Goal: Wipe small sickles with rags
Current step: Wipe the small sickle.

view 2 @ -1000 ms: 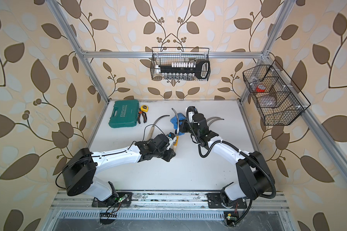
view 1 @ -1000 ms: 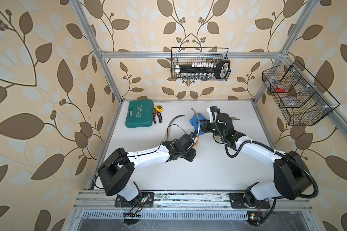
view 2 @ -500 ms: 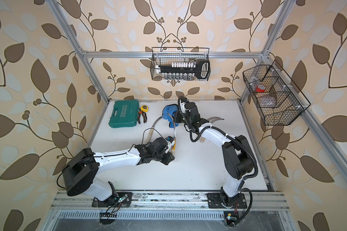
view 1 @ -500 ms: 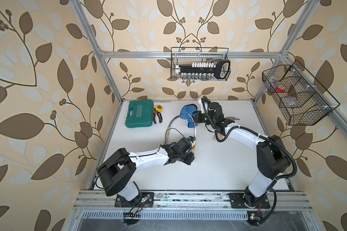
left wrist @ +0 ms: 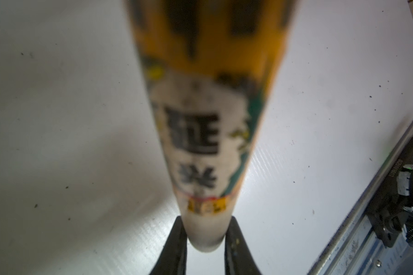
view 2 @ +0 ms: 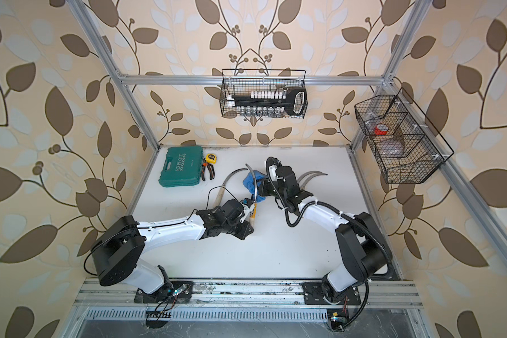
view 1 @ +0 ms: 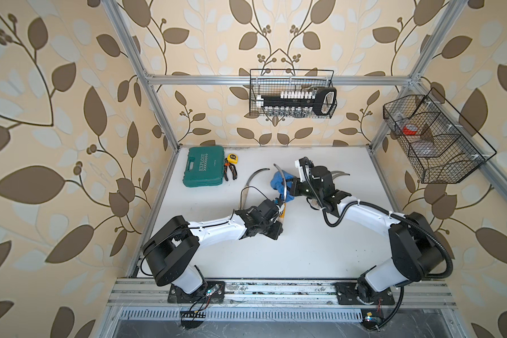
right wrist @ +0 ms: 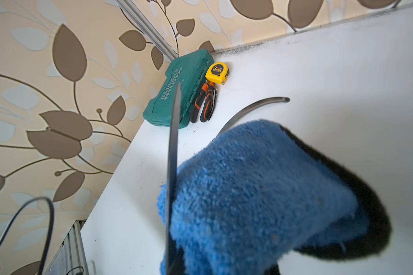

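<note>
Sickle (view 1: 282,187), mid-wipe: my left gripper (left wrist: 205,238) clenched on its wooden handle, blade aloft over the table (view 1: 305,248), nearer its far edge. Rag (right wrist: 260,190) pinched in my right gripper (view 1: 293,187), touching blade. Next, I judge: slide rag tipward, lightly.

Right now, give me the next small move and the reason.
Probably slide the blue rag toward the tip of the held sickle: the left gripper clamps its handle, the right gripper pinches the rag against the lower blade, and the tip stands bare.
</note>
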{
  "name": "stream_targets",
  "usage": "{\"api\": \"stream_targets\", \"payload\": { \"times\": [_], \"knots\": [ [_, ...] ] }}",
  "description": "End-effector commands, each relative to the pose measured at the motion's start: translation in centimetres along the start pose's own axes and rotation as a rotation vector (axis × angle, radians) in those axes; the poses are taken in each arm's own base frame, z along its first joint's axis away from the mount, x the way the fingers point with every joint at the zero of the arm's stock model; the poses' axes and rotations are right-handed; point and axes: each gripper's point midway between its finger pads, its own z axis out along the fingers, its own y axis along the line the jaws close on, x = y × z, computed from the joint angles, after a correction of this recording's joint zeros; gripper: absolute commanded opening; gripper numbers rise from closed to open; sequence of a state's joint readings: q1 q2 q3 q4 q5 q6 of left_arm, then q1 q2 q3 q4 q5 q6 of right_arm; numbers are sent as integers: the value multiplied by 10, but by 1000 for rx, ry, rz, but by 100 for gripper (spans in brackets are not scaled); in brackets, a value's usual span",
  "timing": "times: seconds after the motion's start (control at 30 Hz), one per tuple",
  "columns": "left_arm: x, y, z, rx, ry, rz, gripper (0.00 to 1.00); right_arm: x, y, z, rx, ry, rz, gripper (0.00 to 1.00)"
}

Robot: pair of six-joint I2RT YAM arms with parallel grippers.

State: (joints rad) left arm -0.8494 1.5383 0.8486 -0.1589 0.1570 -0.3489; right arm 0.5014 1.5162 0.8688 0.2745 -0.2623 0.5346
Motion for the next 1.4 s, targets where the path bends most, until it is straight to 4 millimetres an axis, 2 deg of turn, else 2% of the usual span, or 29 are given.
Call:
{"api": "stream_targets", "payload": {
  "times": [0.0,0.13,0.3,0.4,0.63,0.8,0.93,1.1,1.2,1.37],
  "knots": [
    [-27,-7,-6,12,-53,14,0,9,17,-15,-48,-48,-15,0],
    [-31,-13,-4,34,-49,13,0,29,21,-21,-52,-34,-13,0],
    [-30,-13,-6,36,-52,5,0,29,14,-15,-23,-28,-7,0],
    [-26,-14,-7,47,-47,9,0,14,13,-11,-29,-40,6,0],
    [-8,-23,-3,99,-12,30,0,-45,17,4,-24,-83,4,0],
    [4,-22,-3,114,-6,25,0,-62,15,30,-13,-70,-14,0],
    [8,-19,-9,110,-19,23,0,-67,-15,52,52,-50,-1,0],
    [10,-13,-11,78,-25,-2,0,-76,-69,71,169,-37,40,0],
    [11,-5,-10,36,-22,-24,0,-81,-101,78,240,-28,62,0],
    [10,20,-9,-118,-8,-84,0,-83,-149,93,370,-7,85,0]
  ]
}}
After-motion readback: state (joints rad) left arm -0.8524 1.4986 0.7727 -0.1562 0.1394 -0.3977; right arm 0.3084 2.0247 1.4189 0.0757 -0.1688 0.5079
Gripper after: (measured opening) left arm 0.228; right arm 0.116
